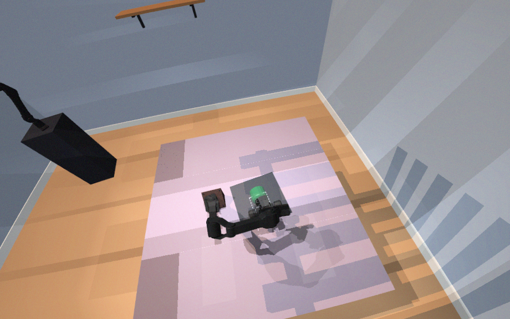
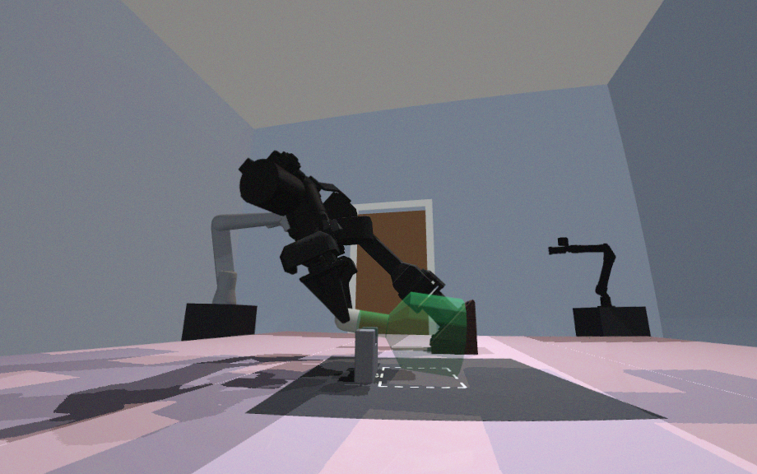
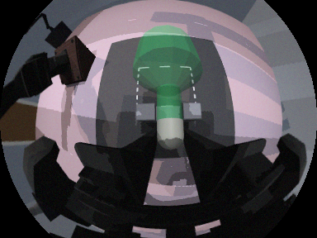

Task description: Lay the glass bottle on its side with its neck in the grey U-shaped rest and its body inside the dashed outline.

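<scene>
The green glass bottle [image 1: 258, 191] [image 2: 427, 335] [image 3: 168, 49] lies nearly level, its base slightly lower than its pale neck end. My gripper [image 2: 347, 319] [image 3: 170, 132] is shut on that pale end. The grey U-shaped rest [image 2: 365, 357] [image 3: 145, 111] stands upright; in the wrist view the green neck shows between its two posts, and in the exterior view the neck is at about the height of their tops. The body is over the dashed outline [image 1: 266, 193] [image 2: 465, 387] [image 3: 139, 68], low above the mat; whether it touches is unclear.
The dark mat [image 1: 240, 191] [image 2: 531, 396] [image 3: 111, 83] lies under the rest and outline. My arm's reddish-brown base block [image 1: 220, 195] [image 2: 471, 329] [image 3: 78, 62] stands beside the mat. Other arms on black pedestals stand far off.
</scene>
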`<state>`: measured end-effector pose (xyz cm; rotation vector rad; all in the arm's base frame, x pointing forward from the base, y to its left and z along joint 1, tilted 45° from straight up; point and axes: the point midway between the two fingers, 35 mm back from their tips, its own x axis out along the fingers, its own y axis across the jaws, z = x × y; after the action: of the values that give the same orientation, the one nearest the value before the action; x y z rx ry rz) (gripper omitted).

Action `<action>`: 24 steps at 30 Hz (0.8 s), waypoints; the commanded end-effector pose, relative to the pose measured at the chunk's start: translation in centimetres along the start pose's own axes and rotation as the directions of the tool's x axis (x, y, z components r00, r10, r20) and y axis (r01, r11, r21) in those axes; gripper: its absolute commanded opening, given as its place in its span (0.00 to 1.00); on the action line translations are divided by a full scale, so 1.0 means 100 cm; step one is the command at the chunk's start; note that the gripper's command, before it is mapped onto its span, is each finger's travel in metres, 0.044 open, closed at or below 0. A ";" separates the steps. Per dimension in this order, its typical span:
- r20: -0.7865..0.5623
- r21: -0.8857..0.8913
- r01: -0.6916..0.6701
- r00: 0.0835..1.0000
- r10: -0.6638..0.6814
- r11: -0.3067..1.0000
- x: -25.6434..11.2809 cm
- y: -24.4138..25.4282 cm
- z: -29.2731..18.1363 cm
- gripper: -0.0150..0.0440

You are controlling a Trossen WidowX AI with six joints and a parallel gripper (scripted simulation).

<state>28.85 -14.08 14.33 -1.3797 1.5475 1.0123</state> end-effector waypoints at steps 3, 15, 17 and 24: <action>0.000 -0.002 0.000 1.000 0.000 1.000 0.003 0.000 -0.002 0.46; 0.000 0.006 -0.001 1.000 0.001 1.000 0.006 0.000 -0.003 0.46; -0.001 0.007 -0.002 1.000 0.002 1.000 0.006 0.000 -0.003 0.46; -0.003 0.010 -0.002 1.000 0.002 1.000 0.007 0.000 -0.003 0.46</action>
<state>28.74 -14.74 14.03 -1.3734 1.5574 1.0004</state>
